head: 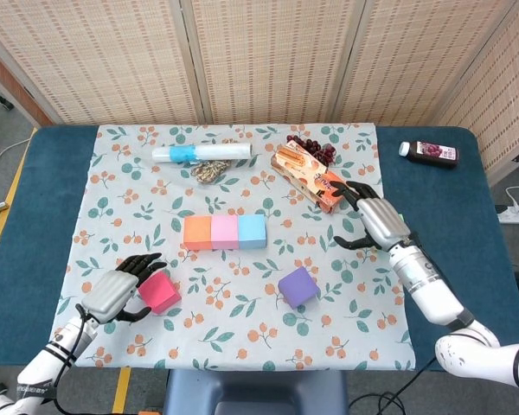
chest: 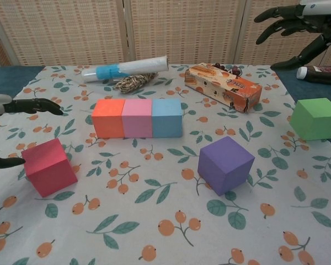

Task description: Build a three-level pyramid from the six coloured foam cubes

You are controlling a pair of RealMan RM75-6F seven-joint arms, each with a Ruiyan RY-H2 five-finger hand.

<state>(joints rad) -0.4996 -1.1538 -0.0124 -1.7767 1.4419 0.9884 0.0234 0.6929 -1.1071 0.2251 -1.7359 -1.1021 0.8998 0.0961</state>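
Left hand (head: 114, 296): fingers spread, holding nothing, just beside the red cube (head: 158, 292) at the near left of the cloth (head: 121, 186); contact cannot be told.
Right hand (head: 379, 221): fingers spread wide, holding nothing, raised over the cloth's right edge, near the snack box (head: 310, 177).
Base row: orange cube (head: 197, 233), pink cube (head: 224, 232) and blue cube (head: 252, 231) touching side by side mid-cloth.
Loose cubes: purple cube (head: 297, 287) in front of the row to the right; green cube (chest: 315, 118) far right.
Views: the head view hides the green cube behind the right hand; the chest view shows it plainly, but only fingertips of the left hand.
Counter: rolled tube (head: 201, 153), rope coil (head: 211, 169), bottle (head: 429, 152) at the back.
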